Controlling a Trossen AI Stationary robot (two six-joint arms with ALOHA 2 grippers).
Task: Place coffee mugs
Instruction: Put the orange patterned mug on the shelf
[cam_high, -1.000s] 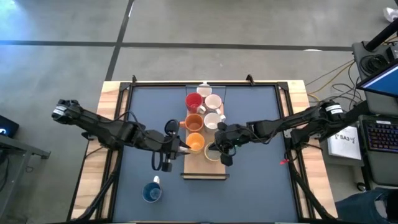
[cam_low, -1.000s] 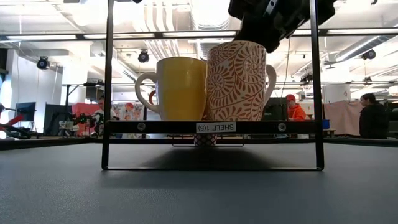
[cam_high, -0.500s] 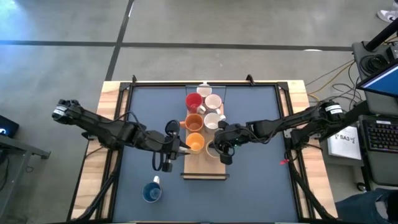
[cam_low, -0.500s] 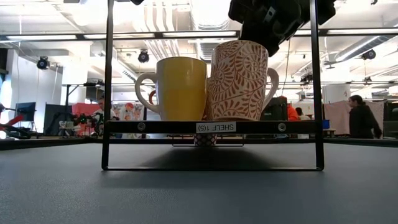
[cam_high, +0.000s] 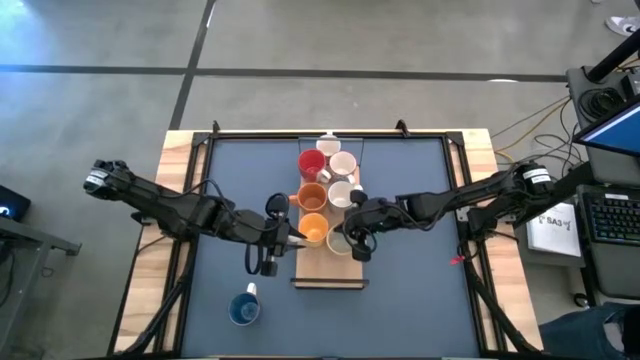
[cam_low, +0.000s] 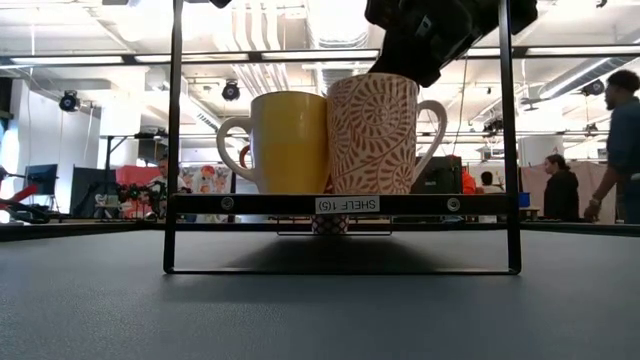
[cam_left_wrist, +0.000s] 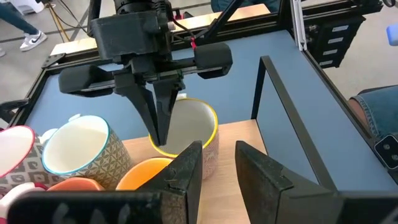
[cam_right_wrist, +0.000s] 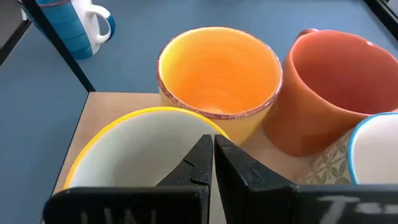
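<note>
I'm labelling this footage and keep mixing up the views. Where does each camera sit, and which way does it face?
High view: above the table, looking straight down; shows both arms, the shelf board and a blue mug apart.
Low view: at table-top height, looking level at the patterned mug and the yellow-orange mug; the right gripper reaches in from above.
Left wrist view: looks past the left gripper toward the right gripper.
Right wrist view: looks past the shut right gripper's fingers into the patterned mug.
Shared: both wrist views show the patterned mug's yellow rim.

Seven mugs (cam_high: 322, 195) clustered in two rows on shelf (cam_high: 328, 268) at table (cam_high: 410, 290) centre; eighth mug (cam_high: 243, 308) apart, near left front.
</note>
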